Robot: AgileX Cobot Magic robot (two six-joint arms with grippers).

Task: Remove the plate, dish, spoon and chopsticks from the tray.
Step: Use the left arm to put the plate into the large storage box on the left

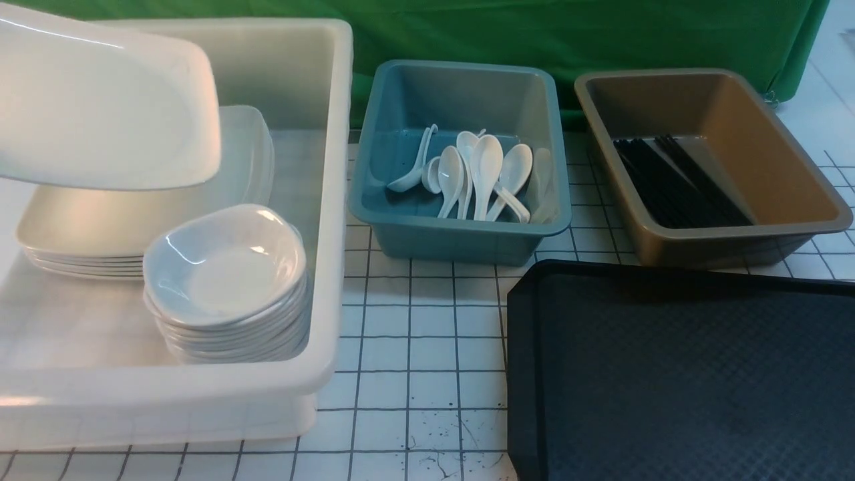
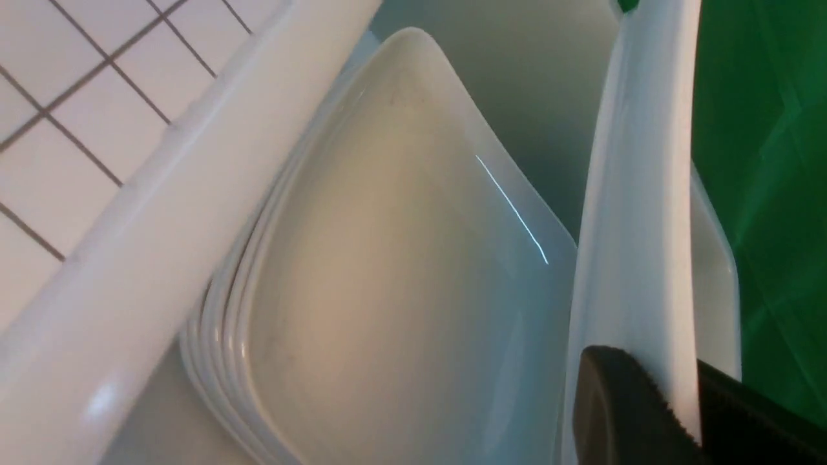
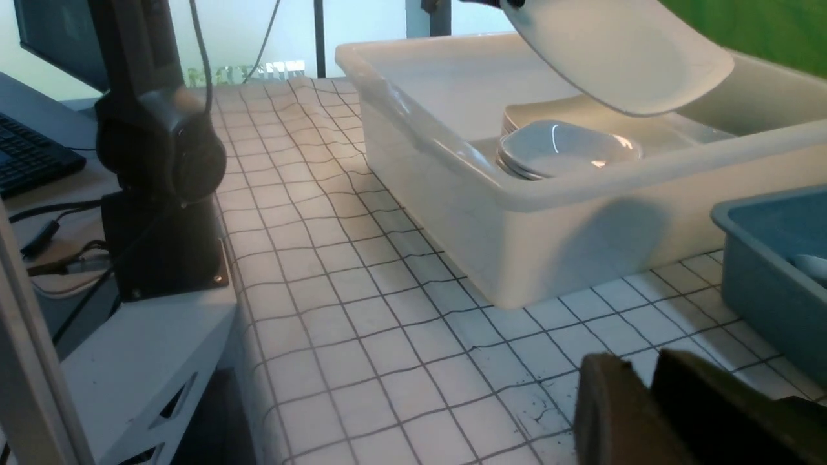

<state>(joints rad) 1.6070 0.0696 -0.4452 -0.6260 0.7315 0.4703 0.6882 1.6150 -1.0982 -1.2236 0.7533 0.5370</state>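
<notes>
My left gripper (image 2: 665,381) is shut on the rim of the large white square plate (image 1: 100,100). It holds the plate tilted above the stack of like plates (image 1: 133,220) in the white tub (image 1: 334,200). A stack of small deep dishes (image 1: 227,267) stands in the tub's near part. Several white spoons (image 1: 484,167) lie in the blue tub (image 1: 461,234). Black chopsticks (image 1: 674,180) lie in the brown tub (image 1: 708,240). The black tray (image 1: 668,374) at the front right is bare. My right gripper (image 3: 636,361) hovers well above the gridded tabletop, its jaws a narrow slit apart with nothing between them.
The three tubs stand in a row along the back, in front of a green curtain (image 1: 534,33). The left arm's black base (image 3: 161,194) stands at the table's edge beside a desk with a keyboard (image 3: 32,161).
</notes>
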